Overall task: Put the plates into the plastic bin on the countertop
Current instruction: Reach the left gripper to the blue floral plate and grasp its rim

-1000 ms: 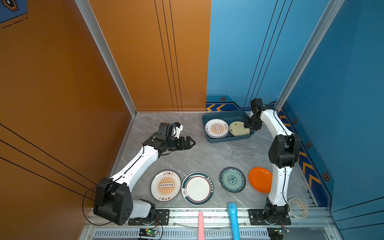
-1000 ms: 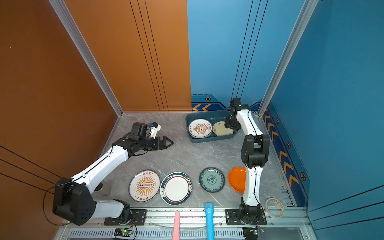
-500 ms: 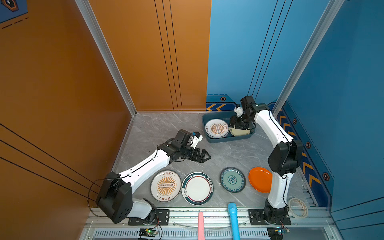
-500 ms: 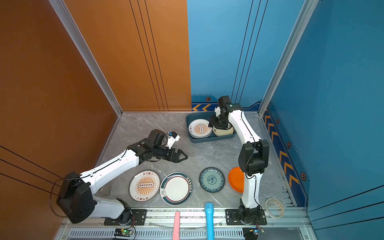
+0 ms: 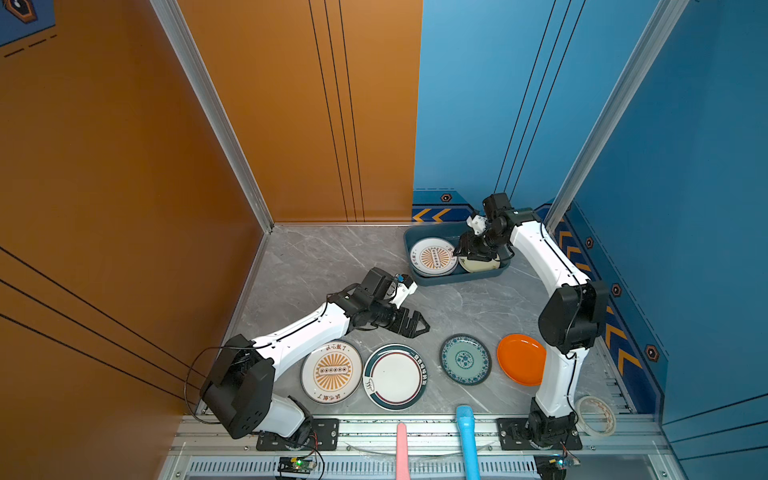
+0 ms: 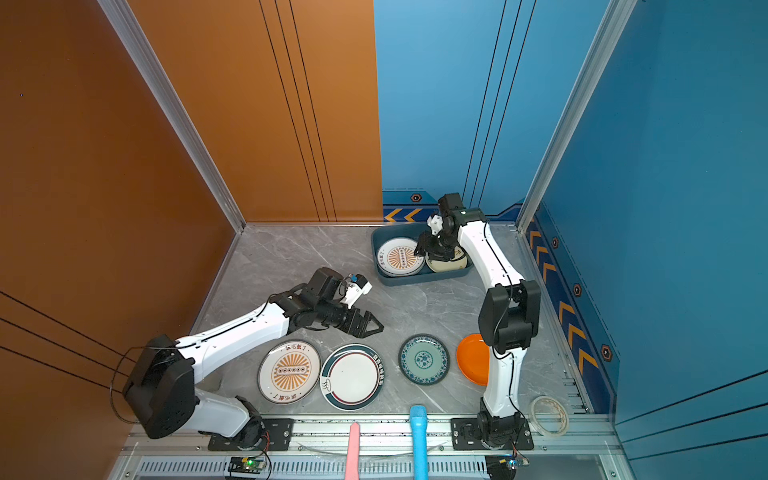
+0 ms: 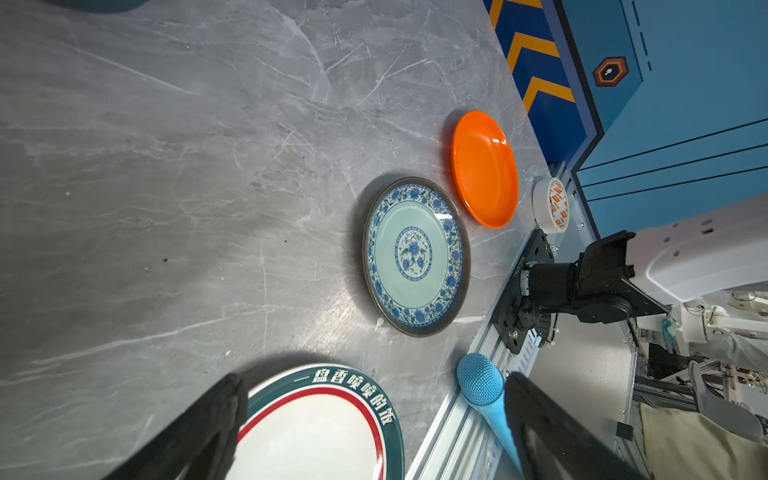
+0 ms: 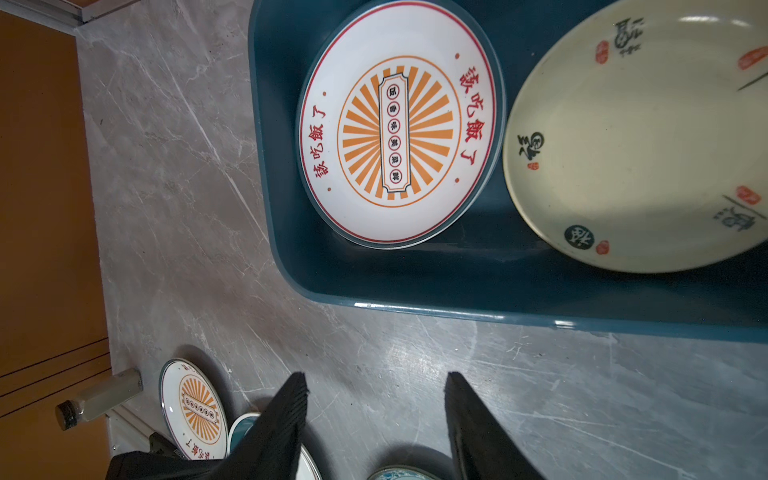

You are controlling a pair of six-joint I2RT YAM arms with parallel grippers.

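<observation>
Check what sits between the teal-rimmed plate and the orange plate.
The blue patterned plate lies flat on the countertop between the teal-rimmed plate and the orange plate. Both top views show it.

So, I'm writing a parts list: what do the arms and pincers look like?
The left arm and right arm match: white shells on the long links, bulky black housings at the joints. A thin black cable loops beside the left base. The left pincer and right pincer are black, each with two flat tapered fingers, ribbed inside. A small white camera block sits on each wrist.
</observation>
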